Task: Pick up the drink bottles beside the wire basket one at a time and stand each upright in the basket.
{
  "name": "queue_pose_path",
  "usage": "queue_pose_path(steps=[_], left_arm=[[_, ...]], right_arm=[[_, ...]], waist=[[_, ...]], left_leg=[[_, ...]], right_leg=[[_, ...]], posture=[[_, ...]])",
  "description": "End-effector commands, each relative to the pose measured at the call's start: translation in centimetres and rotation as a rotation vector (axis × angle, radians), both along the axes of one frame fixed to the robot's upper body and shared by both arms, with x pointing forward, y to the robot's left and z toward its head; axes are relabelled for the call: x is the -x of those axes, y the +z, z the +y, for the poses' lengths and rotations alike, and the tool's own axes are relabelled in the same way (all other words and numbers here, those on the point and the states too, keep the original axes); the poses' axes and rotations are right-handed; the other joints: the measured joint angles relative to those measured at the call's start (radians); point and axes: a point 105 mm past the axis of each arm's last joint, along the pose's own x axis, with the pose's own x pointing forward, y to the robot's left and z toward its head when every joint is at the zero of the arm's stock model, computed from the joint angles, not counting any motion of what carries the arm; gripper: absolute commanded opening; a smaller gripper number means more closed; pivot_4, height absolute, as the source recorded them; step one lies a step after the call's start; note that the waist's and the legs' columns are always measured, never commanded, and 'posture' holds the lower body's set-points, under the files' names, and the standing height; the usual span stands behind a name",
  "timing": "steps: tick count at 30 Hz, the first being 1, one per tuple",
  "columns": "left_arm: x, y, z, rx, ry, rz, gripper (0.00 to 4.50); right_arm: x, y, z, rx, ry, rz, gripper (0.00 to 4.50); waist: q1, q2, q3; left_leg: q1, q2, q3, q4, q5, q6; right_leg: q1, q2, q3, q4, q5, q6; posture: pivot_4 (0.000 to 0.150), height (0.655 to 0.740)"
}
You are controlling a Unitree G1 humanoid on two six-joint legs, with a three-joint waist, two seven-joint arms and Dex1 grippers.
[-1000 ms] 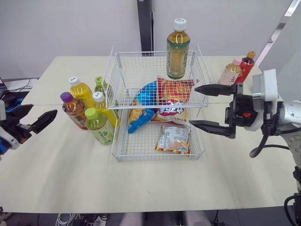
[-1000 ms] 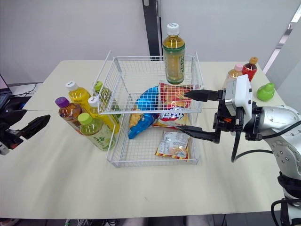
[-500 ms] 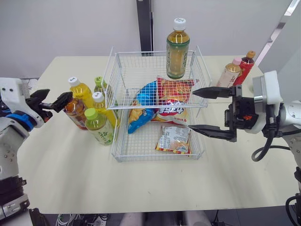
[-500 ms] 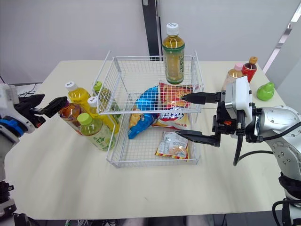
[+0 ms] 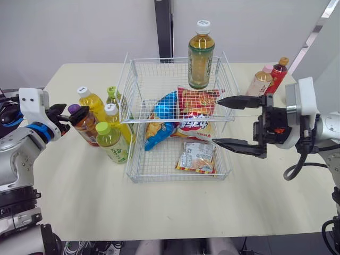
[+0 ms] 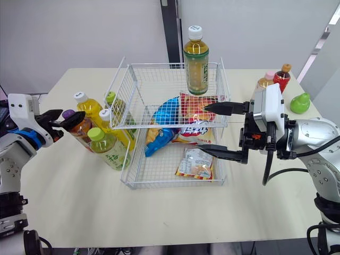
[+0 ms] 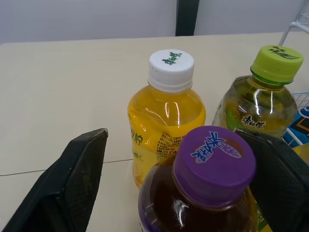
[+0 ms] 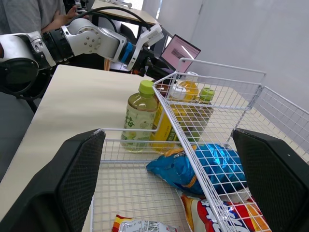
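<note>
Several drink bottles stand left of the two-tier wire basket. Among them is a purple-capped tea bottle. My left gripper is open, with a finger on either side of the purple cap. A yellow white-capped bottle and a green-capped one stand just behind it. One green tea bottle stands upright at the back of the upper tier. My right gripper hangs open at the basket's right side. A pink-capped bottle and a red one stand behind it.
Snack bags fill the lower tier: a blue one, a red one and a small packet. A green pear-shaped object lies at the far right. A person and a laptop are beyond the table's left end.
My left arm has swung in from the front left and brought its open gripper around the purple-capped bottle's neck. The right gripper has stayed almost still.
</note>
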Motion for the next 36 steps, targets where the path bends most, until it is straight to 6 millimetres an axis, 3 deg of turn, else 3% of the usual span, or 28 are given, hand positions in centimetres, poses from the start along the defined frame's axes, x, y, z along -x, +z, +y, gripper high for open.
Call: queue_pose_path(steps=[1,6,12,19,23,30,36], left_arm=[[-0.3,1.1,-0.5,-0.024,-0.040,-0.037,2.92],[-0.2,0.9,-0.6,-0.023,-0.053,-0.034,1.41],[1.6,1.9,-0.6,-0.053,-0.074,-0.060,1.37],[6.1,7.8,-0.9,-0.111,-0.194,-0.104,1.37],[6.9,12.1,-0.8,-0.131,-0.224,-0.148,1.37],[4.7,19.5,-4.2,-0.169,-0.353,-0.270,1.37],[1.4,25.4,-10.1,-0.166,-0.529,-0.368,1.37]], right_arm=[[0.4,0.6,0.2,-0.007,0.019,-0.026,4.50],[0.4,0.6,0.2,-0.005,0.016,-0.024,4.50],[0.3,0.7,0.1,-0.008,-0.006,-0.033,4.50],[0.1,1.1,-0.6,-0.003,-0.027,-0.039,4.50],[0.0,1.2,-0.2,0.000,-0.047,-0.028,4.50],[-0.5,1.6,-0.2,0.004,-0.115,-0.027,4.50],[-0.6,1.6,-0.5,-0.020,-0.217,-0.034,4.50]], waist=[[0.000,0.000,0.000],[-0.001,0.000,0.000],[-0.003,0.000,0.000],[-0.002,-0.004,0.003],[0.001,-0.005,0.003],[0.009,-0.007,0.004],[0.002,-0.010,0.006]], left_leg=[[0.000,0.000,0.000,0.000,0.000,0.000],[0.000,0.000,0.000,0.000,0.000,0.000],[0.000,0.000,0.002,0.000,0.000,0.000],[-0.001,0.002,0.001,0.000,0.000,0.000],[-0.001,0.002,0.000,-0.001,0.000,0.000],[-0.002,-0.001,0.000,0.000,0.000,0.000],[-0.009,-0.002,0.001,0.002,0.000,0.000]], right_leg=[[0.000,0.000,0.000,0.000,0.000,0.000],[0.000,0.000,0.001,0.000,0.000,0.000],[-0.001,-0.001,0.002,-0.001,0.000,0.000],[-0.002,-0.001,0.004,-0.001,0.000,0.000],[-0.001,0.000,0.002,-0.002,0.000,0.000],[0.001,0.001,-0.002,-0.005,0.001,0.002],[-0.002,0.001,-0.006,-0.006,0.003,0.005]], posture=[[0.150,0.7400],[0.150,0.7400],[0.150,0.7400],[0.150,0.7400],[0.150,0.7400],[0.150,0.7400],[0.150,0.7400]])
